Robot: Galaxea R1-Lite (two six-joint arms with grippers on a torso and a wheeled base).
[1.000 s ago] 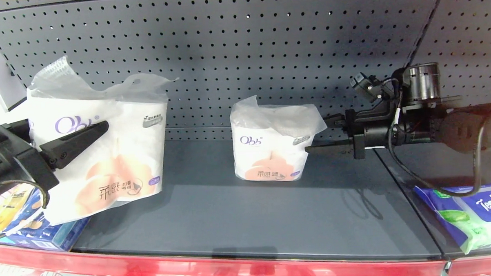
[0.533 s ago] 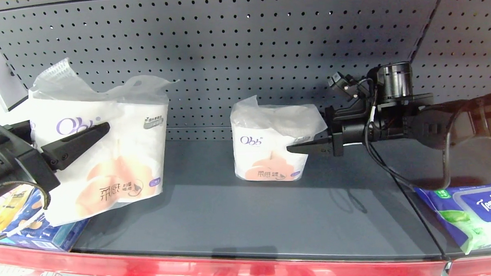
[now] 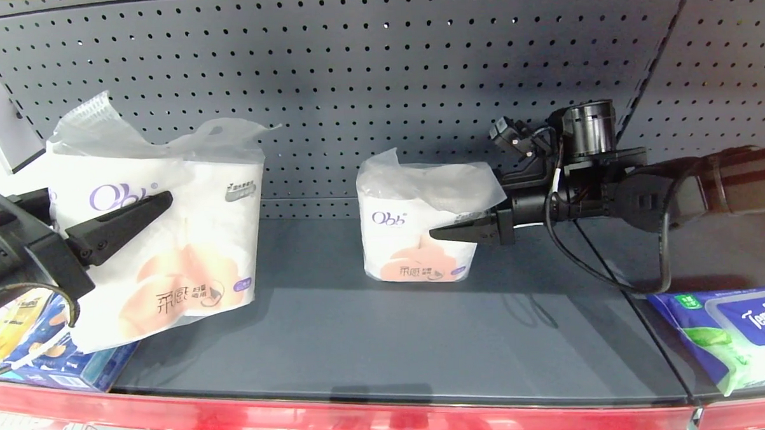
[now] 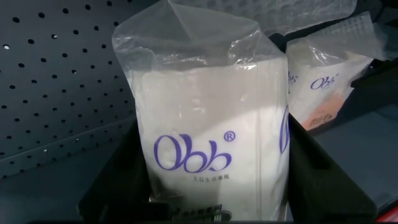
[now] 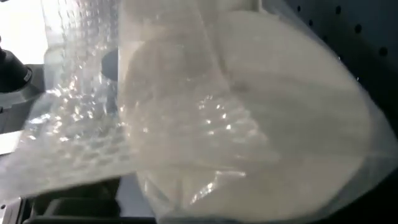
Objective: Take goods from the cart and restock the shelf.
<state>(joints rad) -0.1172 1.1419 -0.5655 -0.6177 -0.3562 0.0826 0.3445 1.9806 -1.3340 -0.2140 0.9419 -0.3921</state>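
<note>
Large tissue pack (image 3: 186, 247) is clamped in left end effector (image 4: 217, 193).
It is best set upright on shelf (image 3: 361, 330); right end effector's grip at small tissue pack (image 3: 403, 255) cannot be told.

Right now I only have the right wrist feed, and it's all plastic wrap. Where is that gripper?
Observer: The right gripper comes in from the right and straddles the small pack; whether it grips it cannot be told. The pack stands upright mid-shelf, near the back.
Operator: Left arm?
Observer: The left gripper is shut on a large pack of the same kind, at the shelf's left end.
Operator: Anything on my right side?
Observer: A blue and green wipes pack lies flat at the front of the next shelf section, apart from your arm.
</note>
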